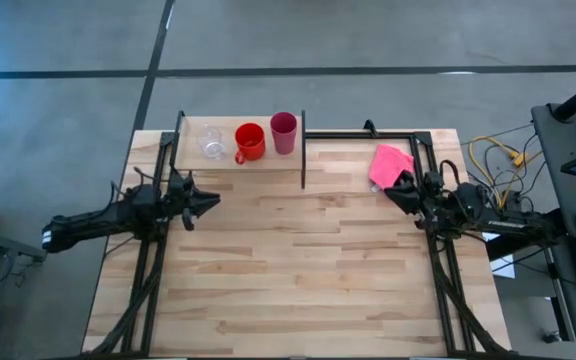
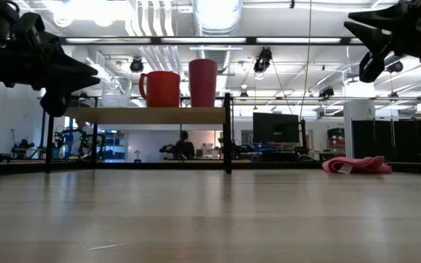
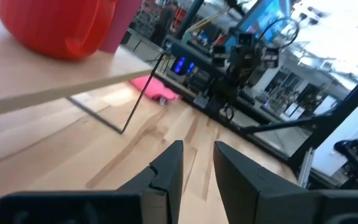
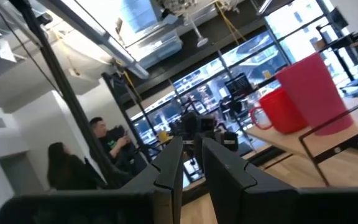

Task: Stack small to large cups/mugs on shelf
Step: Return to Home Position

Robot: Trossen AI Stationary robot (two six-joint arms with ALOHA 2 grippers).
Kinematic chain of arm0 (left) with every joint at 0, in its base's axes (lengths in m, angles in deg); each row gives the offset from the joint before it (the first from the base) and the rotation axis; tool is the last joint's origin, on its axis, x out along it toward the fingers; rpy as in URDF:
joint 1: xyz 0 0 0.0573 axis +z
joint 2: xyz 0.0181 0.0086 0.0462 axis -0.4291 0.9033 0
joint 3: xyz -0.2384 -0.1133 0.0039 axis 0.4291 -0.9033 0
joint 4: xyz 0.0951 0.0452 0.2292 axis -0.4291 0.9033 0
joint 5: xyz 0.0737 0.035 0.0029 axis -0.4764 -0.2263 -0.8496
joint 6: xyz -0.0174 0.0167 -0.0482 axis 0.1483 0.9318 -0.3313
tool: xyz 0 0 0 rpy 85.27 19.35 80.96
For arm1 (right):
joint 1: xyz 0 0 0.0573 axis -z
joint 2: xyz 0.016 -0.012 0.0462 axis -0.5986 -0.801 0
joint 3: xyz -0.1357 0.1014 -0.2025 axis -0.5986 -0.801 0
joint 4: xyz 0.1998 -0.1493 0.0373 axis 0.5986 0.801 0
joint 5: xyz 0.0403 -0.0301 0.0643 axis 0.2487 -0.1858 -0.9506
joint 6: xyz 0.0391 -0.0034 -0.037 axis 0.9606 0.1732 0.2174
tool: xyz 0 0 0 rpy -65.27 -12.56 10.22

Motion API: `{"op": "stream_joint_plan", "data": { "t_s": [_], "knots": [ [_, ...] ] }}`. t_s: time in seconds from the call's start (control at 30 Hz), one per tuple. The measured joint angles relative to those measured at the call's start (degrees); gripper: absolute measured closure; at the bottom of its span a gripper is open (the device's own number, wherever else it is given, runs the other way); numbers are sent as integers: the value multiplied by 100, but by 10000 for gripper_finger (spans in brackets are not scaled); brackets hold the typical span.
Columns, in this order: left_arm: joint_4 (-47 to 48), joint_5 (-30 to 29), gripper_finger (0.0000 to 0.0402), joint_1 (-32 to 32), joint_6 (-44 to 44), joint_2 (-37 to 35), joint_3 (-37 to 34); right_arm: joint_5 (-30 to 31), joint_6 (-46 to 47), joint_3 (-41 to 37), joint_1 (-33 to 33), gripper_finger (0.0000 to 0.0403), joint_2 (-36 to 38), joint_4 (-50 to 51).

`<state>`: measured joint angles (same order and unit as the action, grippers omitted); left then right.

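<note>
On the light wooden shelf (image 1: 230, 157) at the table's far left stand a small clear glass cup (image 1: 211, 142), a red mug (image 1: 250, 142) with its handle, and a magenta-pink tumbler (image 1: 283, 132), side by side in a row, each on its base. In the low view the mug (image 2: 161, 89) and the tumbler (image 2: 202, 82) stand on the board (image 2: 148, 115). My left gripper (image 1: 213, 200) hangs above the table just near of the shelf, with only a narrow gap between its fingers, and it is empty. My right gripper (image 1: 388, 192) hangs at the table's right, likewise narrow and empty.
A pink cloth (image 1: 390, 165) lies on the table at the far right, just beyond my right gripper. Thin black posts (image 1: 302, 150) stand at the shelf's ends. Black frame rails (image 1: 438, 270) run along both sides of the table. People sit in the room behind (image 4: 107, 146).
</note>
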<state>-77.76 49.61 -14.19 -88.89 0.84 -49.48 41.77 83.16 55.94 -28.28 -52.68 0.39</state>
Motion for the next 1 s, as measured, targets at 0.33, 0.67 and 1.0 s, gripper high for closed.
{"op": "stream_joint_plan", "data": {
  "t_s": [0.33,0.67,1.0],
  "knots": [
    [722,118,327,-2,-14,147,192,-480,365,0,0,346,8,119],
    [293,140,327,-2,-18,315,115,-478,500,0,0,346,-57,219],
    [181,146,327,-2,-19,321,53,-476,500,0,0,346,-57,220]
  ]
}}
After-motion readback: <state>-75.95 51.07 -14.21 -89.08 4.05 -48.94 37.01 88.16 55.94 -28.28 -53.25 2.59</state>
